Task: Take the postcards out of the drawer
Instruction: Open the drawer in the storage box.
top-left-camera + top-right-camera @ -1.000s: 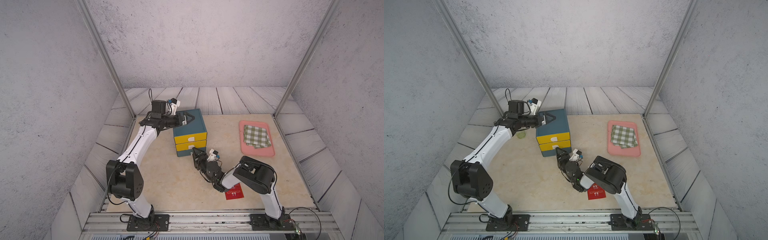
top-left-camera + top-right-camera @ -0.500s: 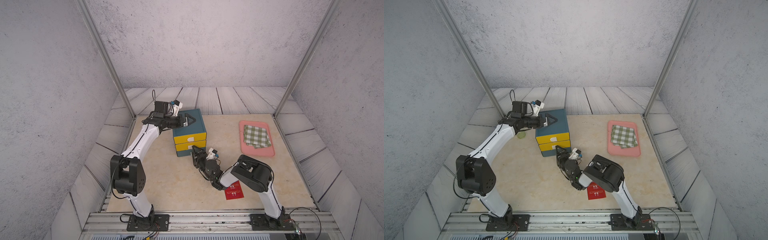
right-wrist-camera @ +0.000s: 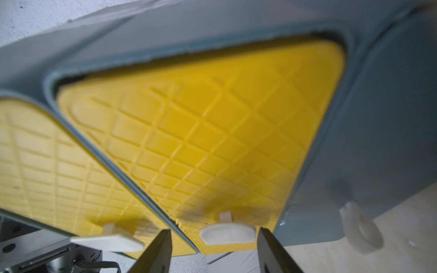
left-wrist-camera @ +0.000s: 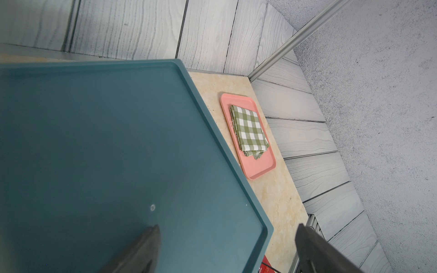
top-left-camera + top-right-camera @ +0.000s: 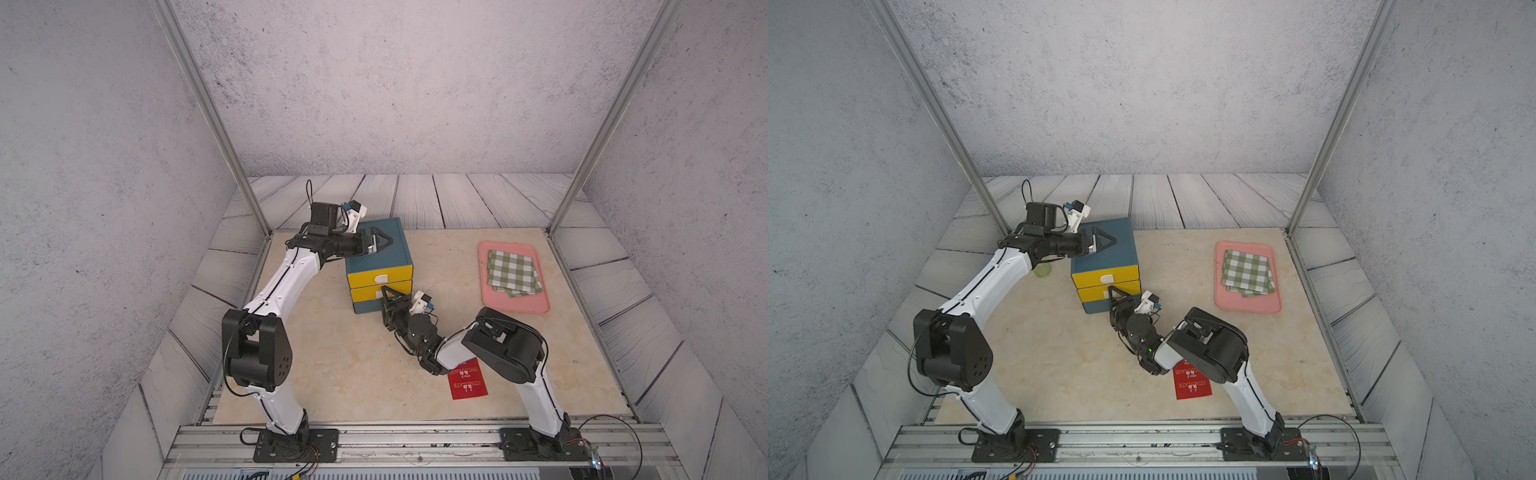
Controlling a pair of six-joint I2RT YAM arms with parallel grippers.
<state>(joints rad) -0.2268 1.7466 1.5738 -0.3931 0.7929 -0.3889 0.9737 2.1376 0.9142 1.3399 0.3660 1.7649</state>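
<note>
A teal cabinet [image 5: 380,249] holds two shut yellow drawers. In both top views my right gripper [image 5: 384,293] is at the front of the lower yellow drawer [image 5: 363,293]. The right wrist view shows its jaws open on either side of that drawer's white handle [image 3: 228,234], with a gap on each side. My left gripper [image 5: 384,241] hovers open over the cabinet top [image 4: 94,141], holding nothing. One red postcard [image 5: 467,380] lies on the table near the front, partly under my right arm.
A pink tray [image 5: 515,305] with a folded green-and-white checked cloth [image 5: 513,272] sits at the back right. A small pale green thing [image 5: 1042,271] lies on the table left of the cabinet. Metal frame posts stand at the back corners.
My right gripper has moved in toward the lower yellow drawer's front and its jaws have narrowed a little. The left arm has shifted slightly; its gripper stays open over the cabinet.
</note>
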